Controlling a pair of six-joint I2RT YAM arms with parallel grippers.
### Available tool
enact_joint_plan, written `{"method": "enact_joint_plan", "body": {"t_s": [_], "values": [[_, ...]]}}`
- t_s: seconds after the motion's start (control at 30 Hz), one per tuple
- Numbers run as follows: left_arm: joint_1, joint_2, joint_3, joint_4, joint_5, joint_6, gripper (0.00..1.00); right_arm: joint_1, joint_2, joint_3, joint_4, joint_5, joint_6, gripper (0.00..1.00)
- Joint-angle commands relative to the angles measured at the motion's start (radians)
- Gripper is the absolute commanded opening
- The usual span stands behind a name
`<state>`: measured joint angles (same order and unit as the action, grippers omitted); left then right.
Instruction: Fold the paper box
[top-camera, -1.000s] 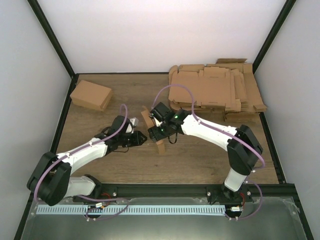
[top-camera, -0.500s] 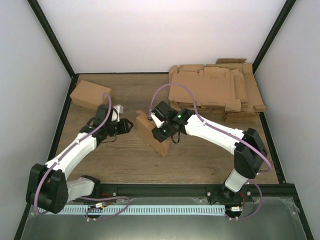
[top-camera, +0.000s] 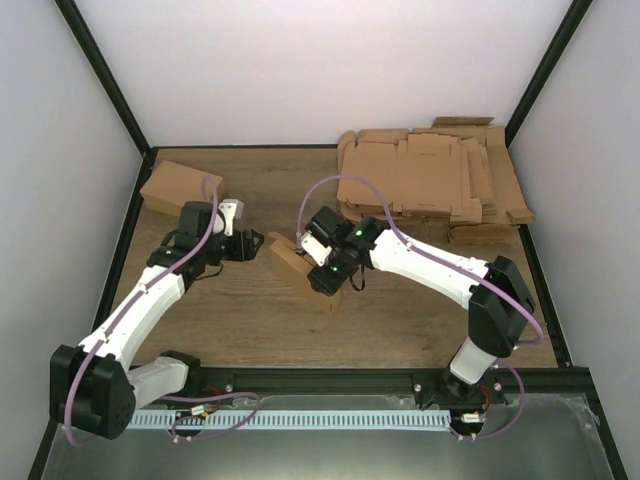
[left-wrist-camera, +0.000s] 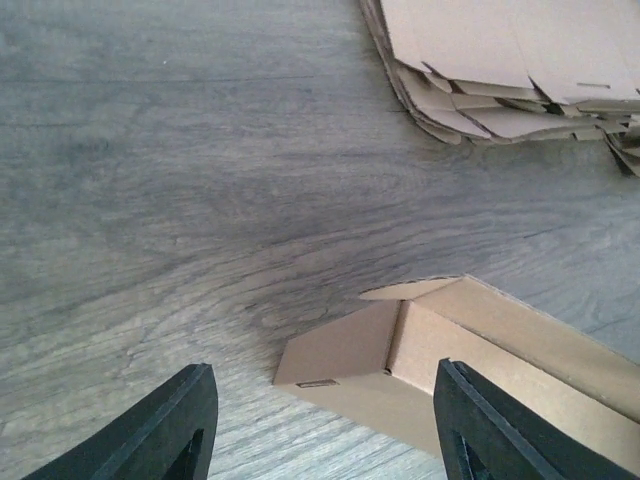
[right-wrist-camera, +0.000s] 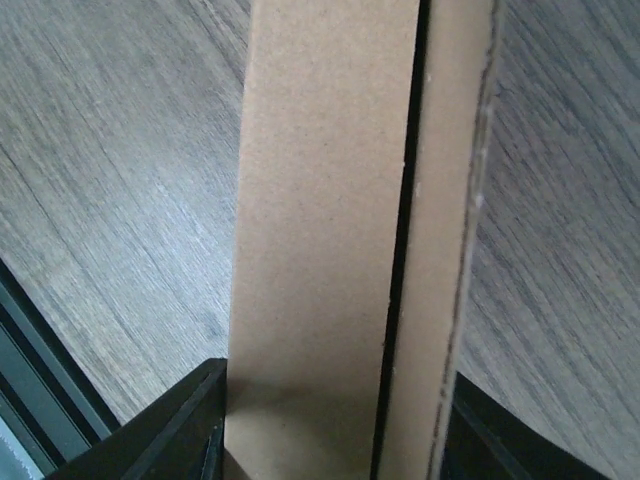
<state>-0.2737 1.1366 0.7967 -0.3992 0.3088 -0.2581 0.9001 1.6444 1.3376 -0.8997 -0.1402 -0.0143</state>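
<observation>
- Since a second ago my left gripper (top-camera: 255, 245) has drawn back toward 11 o'clock, off the paper box (top-camera: 290, 258). The box has gone from a narrow, flattened shape to a wider, open one lying slantwise at mid-desk.
- My left gripper is spread and grips nothing. The box's end lies just ahead of its fingers (left-wrist-camera: 185, 425), apart from them.
- My right gripper (top-camera: 325, 272) pinches the paper box across its narrow width, with cardboard filling the gap between its fingers (right-wrist-camera: 200, 430).
- A thick pile of flat blanks (top-camera: 430, 180) sits at 1 o'clock from the box, near it but not touching.
- Another folded box (top-camera: 178, 188) lies at 10 o'clock, beyond my left gripper and well apart from the paper box.
- The desk (top-camera: 250, 330) is grey-brown wood grain, edged by a black frame (top-camera: 105, 75) and closed in by plain white walls (top-camera: 320, 70).
</observation>
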Motion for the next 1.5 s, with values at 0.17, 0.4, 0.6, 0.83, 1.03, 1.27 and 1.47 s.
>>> {"method": "enact_joint_plan", "body": {"t_s": [0.17, 0.4, 0.6, 0.83, 1.03, 1.27, 1.47], "values": [[0.005, -0.032, 0.058, 0.001, 0.009, 0.407, 0.64, 0.008, 0.037, 0.069, 0.031, 0.041, -0.023, 0.6], [0.048, 0.005, 0.037, 0.073, 0.03, 0.427, 0.64, 0.007, 0.08, 0.127, 0.064, 0.045, -0.026, 0.44], [0.077, 0.042, 0.053, 0.007, 0.227, 0.556, 0.67, 0.008, 0.071, 0.123, 0.064, 0.022, -0.064, 0.33], [0.077, 0.056, 0.031, -0.027, 0.351, 0.709, 0.66, 0.008, 0.065, 0.114, 0.031, -0.004, -0.082, 0.32], [0.077, 0.102, 0.055, -0.055, 0.33, 0.719, 0.59, 0.007, 0.055, 0.11, 0.037, -0.014, -0.093, 0.32], [0.076, 0.164, 0.096, -0.081, 0.349, 0.743, 0.61, 0.007, 0.052, 0.105, 0.037, -0.029, -0.101, 0.32], [0.077, 0.196, 0.127, -0.089, 0.388, 0.752, 0.54, 0.008, 0.051, 0.102, 0.036, -0.038, -0.104, 0.32]]}}
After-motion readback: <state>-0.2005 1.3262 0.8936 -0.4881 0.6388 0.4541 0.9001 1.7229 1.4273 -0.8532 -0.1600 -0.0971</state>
